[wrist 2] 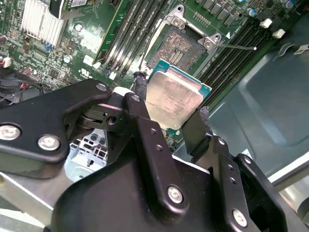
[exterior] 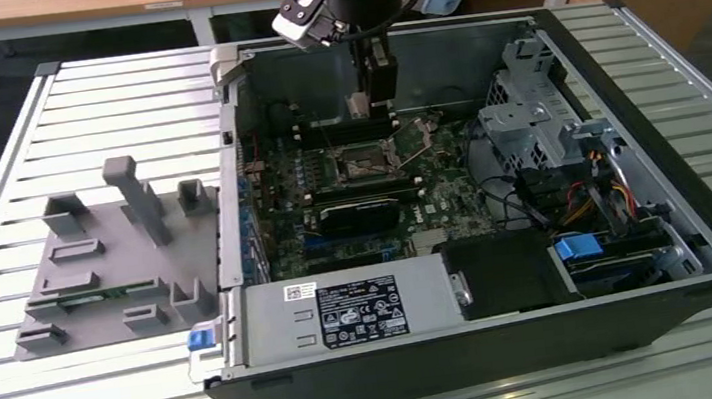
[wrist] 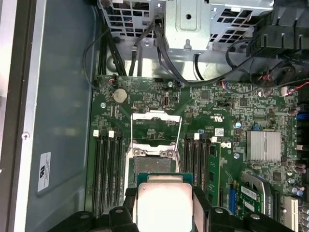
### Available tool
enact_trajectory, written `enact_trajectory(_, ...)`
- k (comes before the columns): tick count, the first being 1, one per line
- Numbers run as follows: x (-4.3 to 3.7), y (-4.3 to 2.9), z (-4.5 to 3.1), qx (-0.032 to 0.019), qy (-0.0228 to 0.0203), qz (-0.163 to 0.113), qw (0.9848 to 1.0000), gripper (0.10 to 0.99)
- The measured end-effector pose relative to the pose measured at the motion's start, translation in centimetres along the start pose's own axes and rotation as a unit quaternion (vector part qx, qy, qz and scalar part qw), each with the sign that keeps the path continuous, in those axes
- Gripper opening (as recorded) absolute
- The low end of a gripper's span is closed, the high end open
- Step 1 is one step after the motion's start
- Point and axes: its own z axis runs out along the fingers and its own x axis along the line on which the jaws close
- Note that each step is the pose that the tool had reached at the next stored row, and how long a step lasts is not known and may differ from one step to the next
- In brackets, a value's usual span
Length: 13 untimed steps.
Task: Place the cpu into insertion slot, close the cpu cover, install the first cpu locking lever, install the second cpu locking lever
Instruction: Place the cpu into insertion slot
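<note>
The open black metal computer case (exterior: pixel 483 371) is walling in the green motherboard (wrist: pixel 231 121). The black 2-finger gripper (wrist 2: pixel 170 104) is clamping the flat square silver-topped cpu (wrist 2: pixel 176 94), face up, covering 2 edges, clear of the open silver-framed insertion slot (wrist: pixel 153 164). The silver cpu cover (wrist: pixel 155 126) is standing flipped back.

One cpu (wrist 2: pixel 174 99); one insertion slot (wrist: pixel 154 165); one cpu cover (wrist: pixel 157 116); one computer case (exterior: pixel 483 366); one grey fixture (exterior: pixel 108 258).

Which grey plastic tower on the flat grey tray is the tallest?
The narrow grey plastic post near the middle of the flat grey tray; the wide block and short block beside it stand lower.
</note>
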Motion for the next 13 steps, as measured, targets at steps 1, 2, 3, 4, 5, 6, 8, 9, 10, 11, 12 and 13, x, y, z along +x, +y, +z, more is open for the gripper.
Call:
enact_trajectory(1,0.01,0.0,0.11,0.0,0.0,0.0,1.0,0.541)
enact_trajectory(2,0.04,-0.02,0.21,0.0,0.0,0.0,1.0,0.541)
enact_trajectory(3,0.07,-0.03,0.32,0.0001,-0.0001,0.0,1.0,0.541)
enact_trajectory(4,0.11,-0.03,0.43,0.0001,-0.0001,0.0,1.0,0.541)
enact_trajectory(5,0.13,-0.04,0.56,0.0001,-0.0001,0.0,1.0,0.541)
enact_trajectory(6,0.16,-0.05,0.68,0.0002,-0.0001,0.0,1.0,0.541)
enact_trajectory(8,0.18,-0.07,0.91,0.0002,-0.0001,0.0,1.0,0.541)
enact_trajectory(9,0.18,-0.07,1.01,0.0002,-0.0002,0.0,1.0,0.541)
enact_trajectory(10,0.19,-0.08,1.12,0.0002,-0.0002,0.0,1.0,0.541)
enact_trajectory(11,0.19,-0.09,1.25,0.0002,-0.0003,0.0,1.0,0.541)
enact_trajectory(12,0.2,-0.1,1.39,0.0002,-0.0005,0.0,1.0,0.541)
enact_trajectory(13,0.23,-0.12,1.5,0.0001,-0.0013,0.0,1.0,0.541)
